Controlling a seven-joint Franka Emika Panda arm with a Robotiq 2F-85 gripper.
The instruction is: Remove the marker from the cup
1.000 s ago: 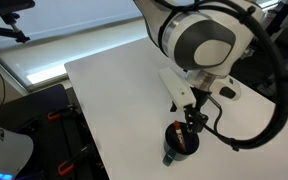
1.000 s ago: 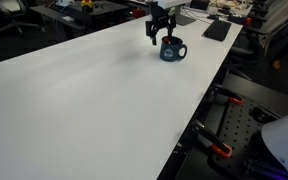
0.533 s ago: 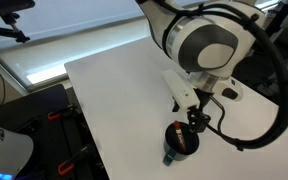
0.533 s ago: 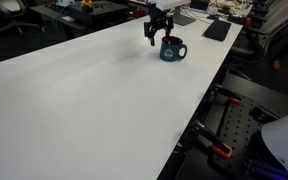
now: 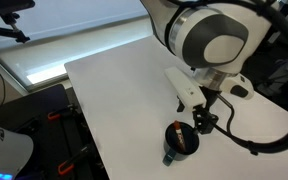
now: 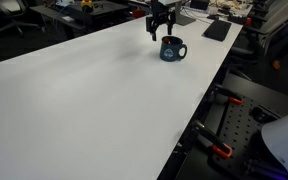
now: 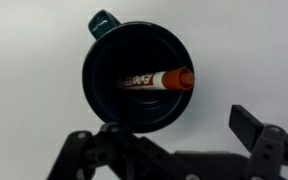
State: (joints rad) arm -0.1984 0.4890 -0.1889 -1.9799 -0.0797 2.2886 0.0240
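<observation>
The cup [image 7: 137, 75] is a dark round mug with a stubby handle at its upper left in the wrist view. It stands near the table's edge in both exterior views [image 5: 180, 141] [image 6: 172, 49]. The marker [image 7: 159, 79] lies inside it, reddish-orange with a white label, its tip resting against the right rim. A reddish bit of it shows in an exterior view [image 5: 182, 137]. My gripper [image 7: 174, 150] is open and empty, with its fingers spread wide. It hovers just above and beside the cup [image 5: 204, 122] [image 6: 161, 26].
The white table [image 6: 94, 90] has edges close to the cup [image 5: 134, 165]. A flat black item [image 6: 216, 30] lies at the table's far end. Black equipment with red clamps [image 6: 224, 150] stands beyond the edge.
My gripper has shifted slightly sideways and up from over the cup. The cup and the marker have not moved.
</observation>
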